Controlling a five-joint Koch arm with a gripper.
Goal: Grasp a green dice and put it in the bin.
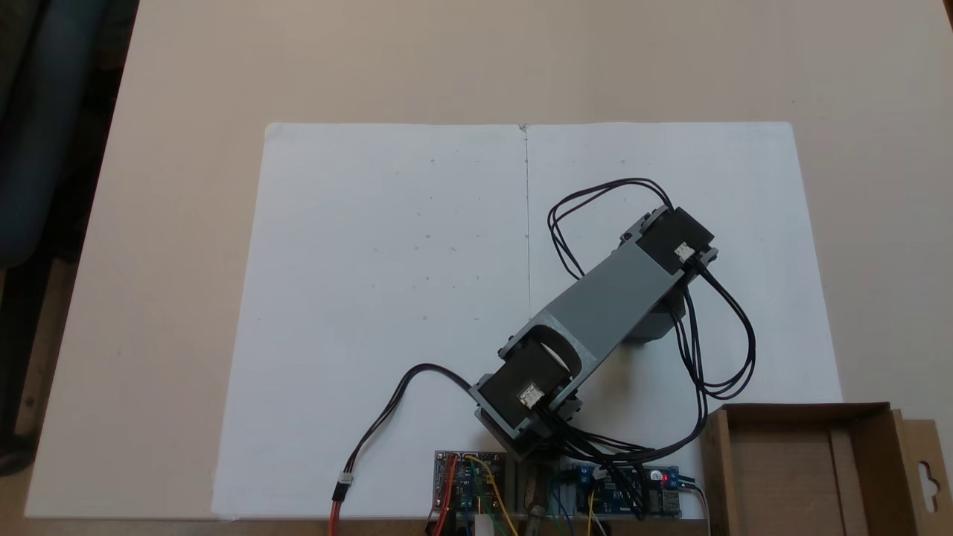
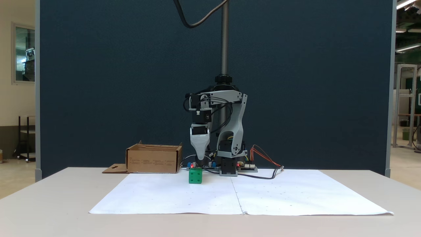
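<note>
Fixed views show you the arm (image 1: 595, 305) folded at the elbow, gripper (image 2: 200, 157) pointing straight down, just above the dice (image 2: 195, 175) on white paper (image 2: 164, 194). Whether its jaws are apart cannot be told; they hold nothing. Bin (image 1: 811, 469) sits on the counter (image 1: 186, 89), its visible floor bare.

We are seeing a beige table (image 1: 186, 74) carrying white paper sheets (image 1: 387, 298). The green dice (image 2: 195, 175) is sitting on the paper; the bin (image 2: 153, 159) is resting beside it.
</note>
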